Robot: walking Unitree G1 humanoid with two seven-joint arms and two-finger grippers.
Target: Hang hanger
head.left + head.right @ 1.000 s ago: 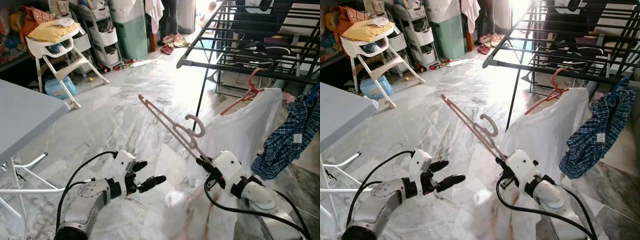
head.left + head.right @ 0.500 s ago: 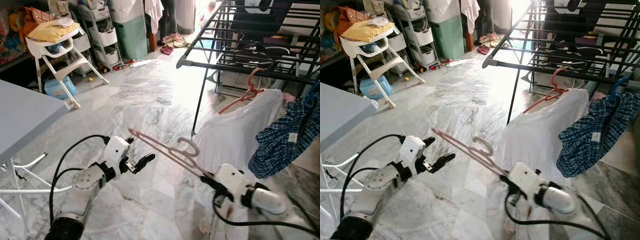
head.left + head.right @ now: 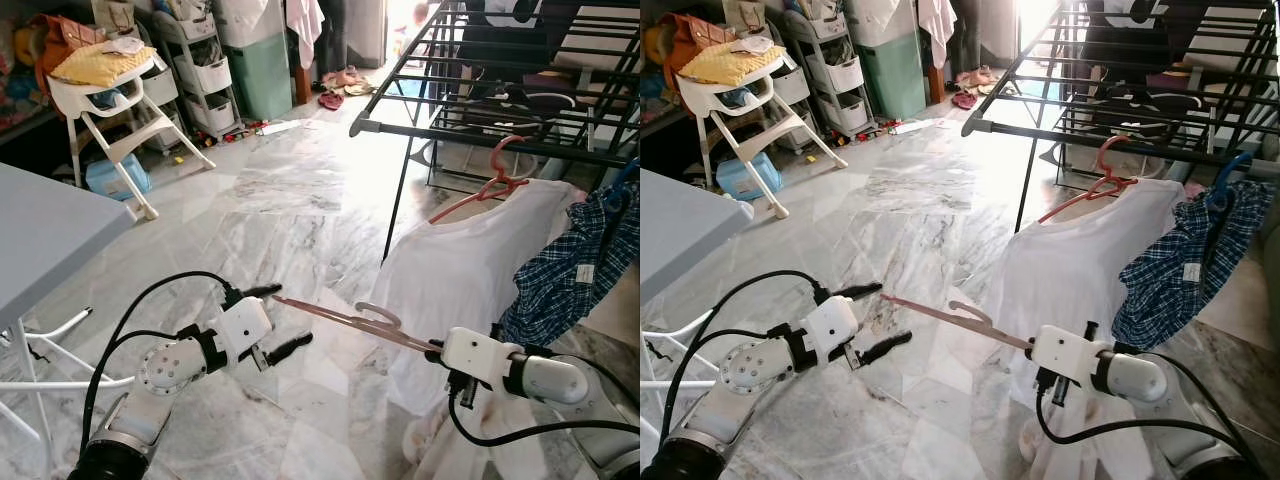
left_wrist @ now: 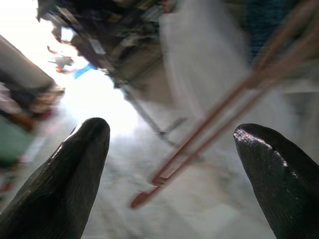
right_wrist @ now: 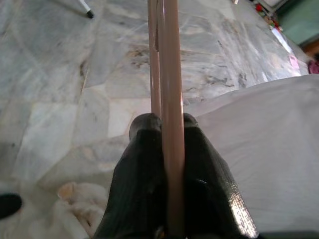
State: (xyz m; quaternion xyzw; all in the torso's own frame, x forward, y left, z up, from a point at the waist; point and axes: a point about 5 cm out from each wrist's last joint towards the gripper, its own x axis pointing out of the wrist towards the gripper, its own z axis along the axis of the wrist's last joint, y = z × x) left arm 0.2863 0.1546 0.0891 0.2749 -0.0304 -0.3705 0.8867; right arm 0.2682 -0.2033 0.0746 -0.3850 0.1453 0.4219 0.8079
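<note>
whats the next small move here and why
Probably close the left gripper on the free end of the pink hanger. The right gripper is clamped on one end, the hanger lies nearly level between the arms, and its other tip sits between the left gripper's spread fingers. The rack is above and beyond, so a two-handed hold seems the likely step before lifting.

Three hangers — two garments (hung)

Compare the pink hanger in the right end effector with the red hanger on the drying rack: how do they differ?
The pink hanger is bare and lies almost level, clamped at one end by the right end effector. The red hanger carries a white shirt and hangs by its hook from the rack bar. Both are slim hangers with curved hooks.
</note>
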